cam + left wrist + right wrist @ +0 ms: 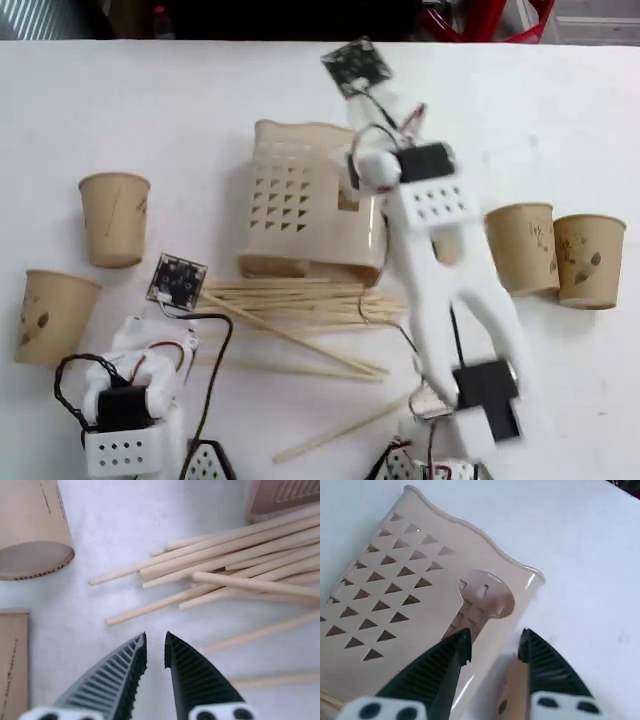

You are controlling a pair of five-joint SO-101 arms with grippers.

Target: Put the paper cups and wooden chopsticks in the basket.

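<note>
paper cups (115, 218) 5 seen, two left, three right | basket (300, 200) 1, between them | wooden chopsticks (300, 300) heaped just beside it, uncountable | left gripper (155, 636) narrow gap, empty | right gripper (496, 632) wider, over basket | white table (200, 90)

Bright, even light falls from overhead, so the white worktop (200, 90) is close to washed out in the high view, while the room past its far edge sits dark. The brown paper cups (113, 218) cast only faint, soft shadows. Thin grey shadows lie under the pale wooden chopsticks (240, 547). Glare streaks the glossy rim of the beige plastic basket with triangular holes (532, 576)
</note>
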